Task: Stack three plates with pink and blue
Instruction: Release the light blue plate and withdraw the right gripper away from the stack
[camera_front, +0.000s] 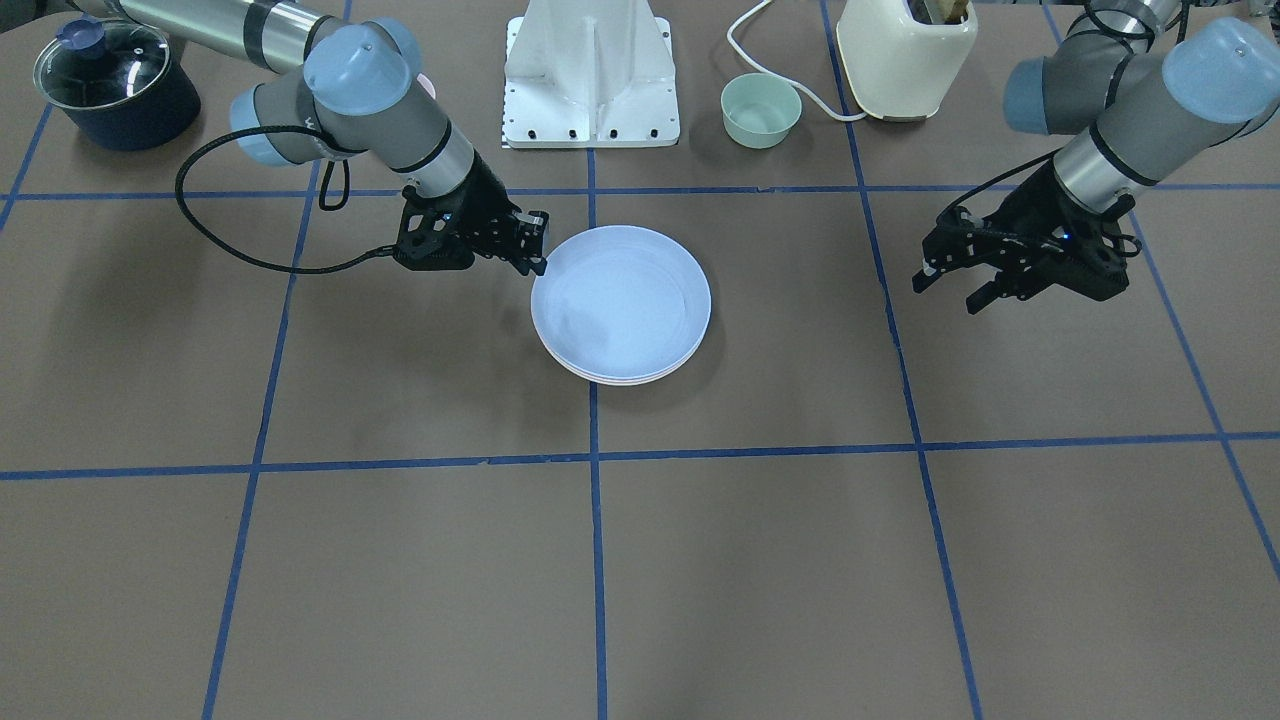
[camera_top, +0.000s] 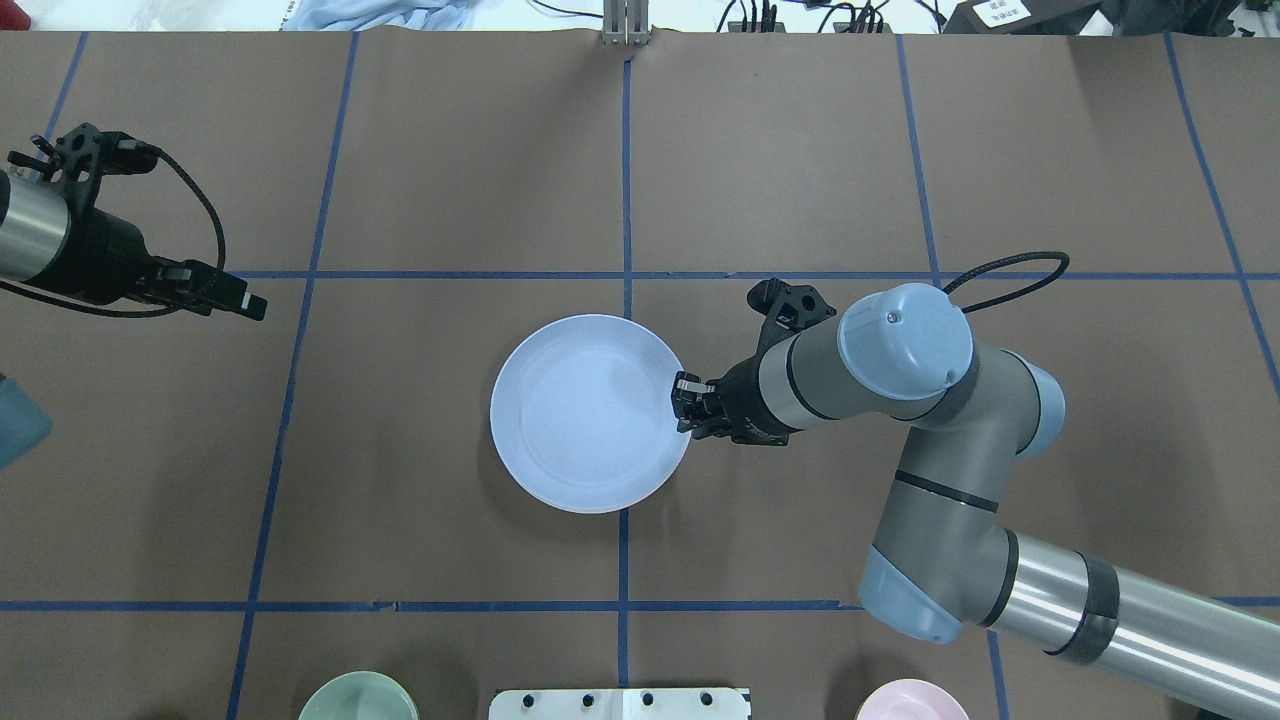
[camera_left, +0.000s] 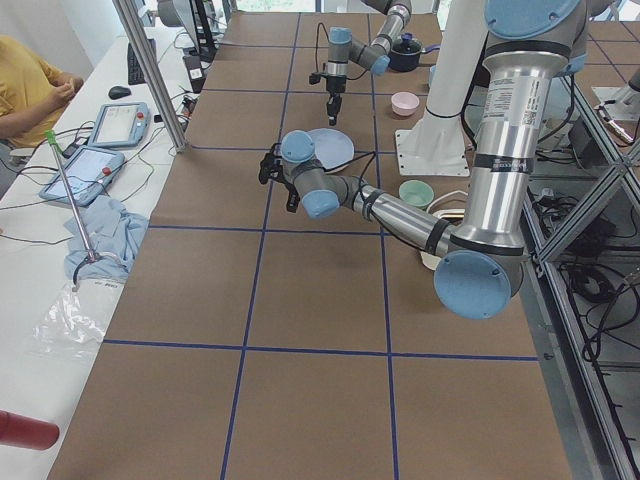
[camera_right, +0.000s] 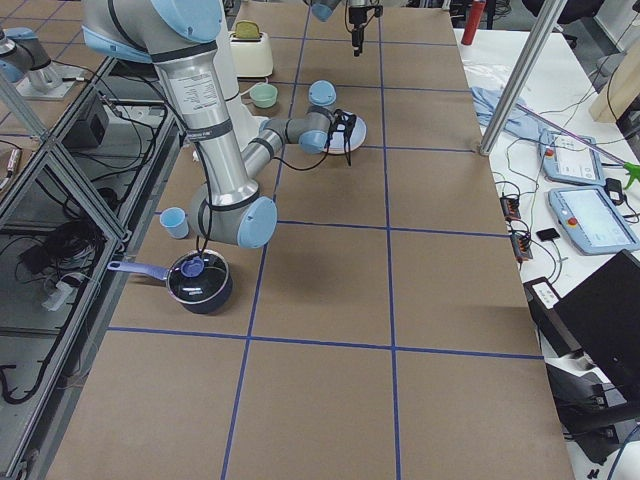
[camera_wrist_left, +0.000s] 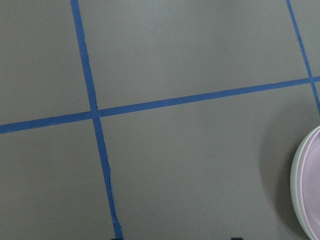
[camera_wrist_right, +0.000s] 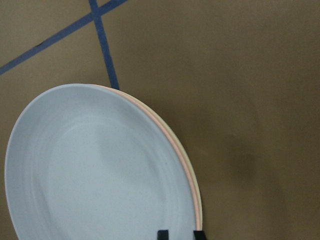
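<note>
Right wrist view: my right claw (camera_wrist_right: 180, 234) straddles the blue plate (camera_wrist_right: 95, 170) at its rim, clamp indeterminate. Judged stiff, slick; hold by rim.

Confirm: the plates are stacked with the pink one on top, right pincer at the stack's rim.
Not quite: the light blue plate is on top, the pink plate under it, as the right wrist view shows. The right pincer is at the rim.
</note>
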